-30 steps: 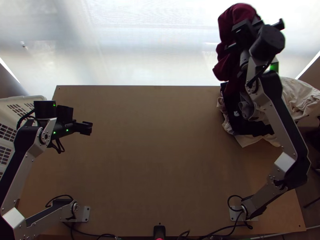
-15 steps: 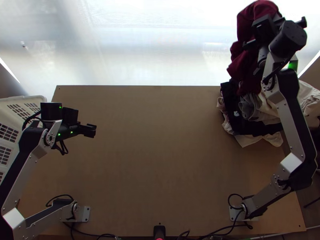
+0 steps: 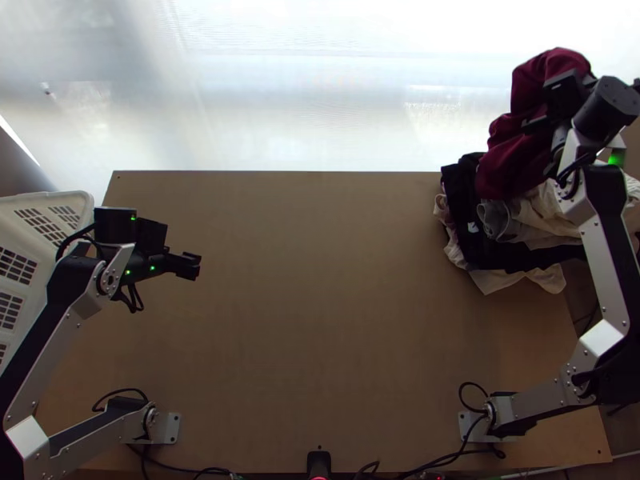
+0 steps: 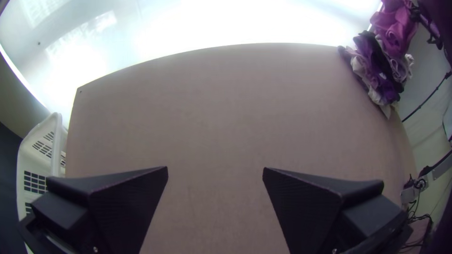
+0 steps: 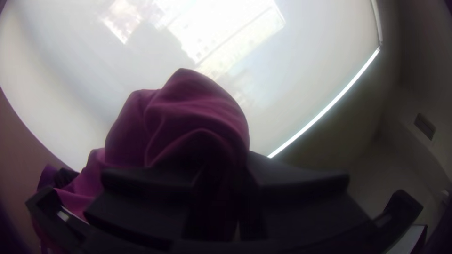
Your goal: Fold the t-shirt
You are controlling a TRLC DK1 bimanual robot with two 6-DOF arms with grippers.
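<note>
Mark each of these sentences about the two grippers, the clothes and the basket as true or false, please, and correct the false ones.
1. The right gripper holds the dark red cloth. True.
2. The left gripper is shut on a piece of cloth. False: it is open, with nothing between its fingers.
3. The white basket is by the left side of the table. True.
4. The dark red cloth lies spread on the middle of the table. False: it is bunched, near the far right corner.
5. The pile of clothes includes a black piece. True.
</note>
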